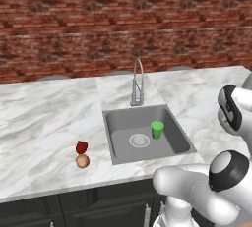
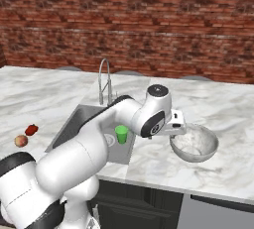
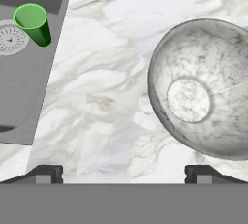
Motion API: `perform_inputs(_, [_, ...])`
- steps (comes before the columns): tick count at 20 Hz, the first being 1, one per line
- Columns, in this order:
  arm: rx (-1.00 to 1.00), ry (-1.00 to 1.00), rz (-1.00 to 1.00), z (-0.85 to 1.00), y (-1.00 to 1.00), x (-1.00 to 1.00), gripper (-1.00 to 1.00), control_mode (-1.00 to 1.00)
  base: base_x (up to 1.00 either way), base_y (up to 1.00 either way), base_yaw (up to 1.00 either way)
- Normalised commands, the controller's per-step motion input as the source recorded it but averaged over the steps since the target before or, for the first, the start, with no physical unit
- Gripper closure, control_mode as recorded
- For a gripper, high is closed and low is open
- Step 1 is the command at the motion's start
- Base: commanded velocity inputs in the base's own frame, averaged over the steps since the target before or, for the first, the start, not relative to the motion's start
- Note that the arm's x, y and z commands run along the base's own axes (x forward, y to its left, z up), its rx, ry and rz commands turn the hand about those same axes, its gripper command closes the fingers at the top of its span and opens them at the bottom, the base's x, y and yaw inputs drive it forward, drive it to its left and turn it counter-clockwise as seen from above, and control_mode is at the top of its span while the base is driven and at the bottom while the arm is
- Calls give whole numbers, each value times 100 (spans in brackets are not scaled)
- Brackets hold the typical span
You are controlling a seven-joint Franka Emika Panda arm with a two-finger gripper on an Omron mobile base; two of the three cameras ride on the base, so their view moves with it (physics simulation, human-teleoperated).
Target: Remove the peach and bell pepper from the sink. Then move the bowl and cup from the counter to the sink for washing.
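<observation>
Peach (image 1: 82,161) and bell pepper (image 1: 81,147) out on the counter (image 1: 39,123) | cup (image 1: 157,129) standing in the sink (image 1: 118,147) | bowl (image 2: 194,143) right of basin — last item | gripper (image 3: 124,172) spread wide, empty, beside it — next: shift onto rim, clamp.

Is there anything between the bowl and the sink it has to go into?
Nothing visible blocks the way: bare marble counter lies between the bowl and the sink. The cup already stands upright in the basin near the drain, leaving less room there.
</observation>
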Motion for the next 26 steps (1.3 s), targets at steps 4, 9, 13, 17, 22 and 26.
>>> perform_inputs(4, [0, 0, 0, -22, -12, 8, -100, -100, 0, 0, 0])
perform_inputs(9, [-1, 1, 0, -22, -11, 13, -100, -100, 0, 0, 0])
perform_inputs(13, [-2, 5, 0, -15, -9, 18, -100, -100, 0, 0, 0])
perform_inputs(17, [0, 9, 0, -12, -14, 21, -100, -100, 0, 0, 0])
perform_inputs(22, [0, 6, 0, -4, -16, 14, -100, -100, 0, 0, 0])
perform_inputs(26, [0, 0, 0, -3, -17, 8, -100, -100, 0, 0, 0])
